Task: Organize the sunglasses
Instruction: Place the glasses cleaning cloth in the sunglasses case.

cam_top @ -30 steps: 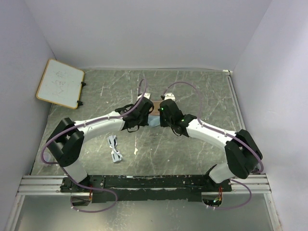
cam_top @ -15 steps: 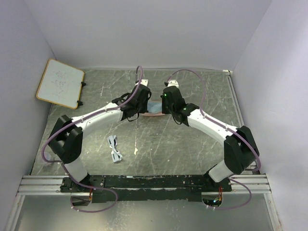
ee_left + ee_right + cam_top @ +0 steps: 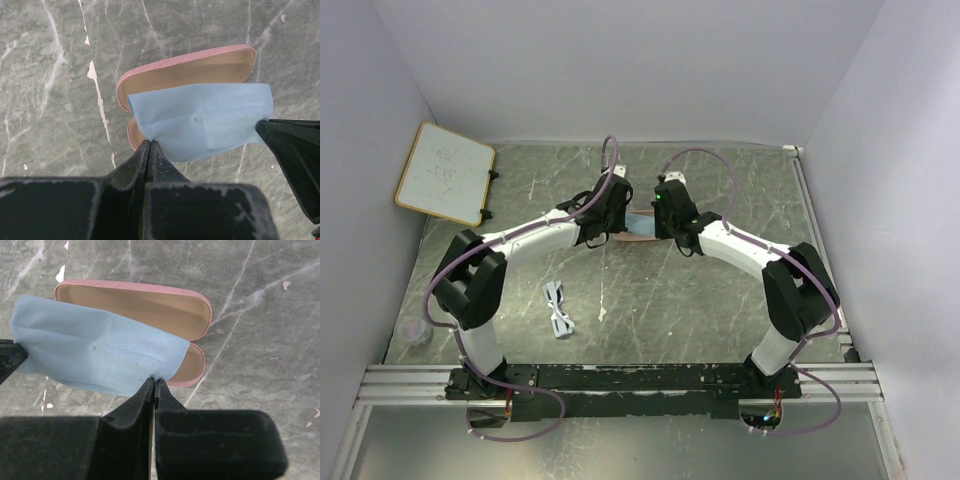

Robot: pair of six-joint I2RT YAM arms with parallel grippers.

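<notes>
Grey marble-patterned tabletop (image 3: 720,300), scuffed white in places. Tan-pink oblong case (image 3: 190,67) lies open at centre, far half exposed. Light blue rectangular cloth (image 3: 210,117) spread over its near half; contact not determinable. White board with pale wooden frame (image 3: 445,172) at far left corner. Small clear round item (image 3: 416,331) at near left edge, type unclear.

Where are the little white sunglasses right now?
In the top view, the sunglasses lie on the left side of the table, close to the left arm, nearer the arm bases than the blue cloth and the open case.
</notes>
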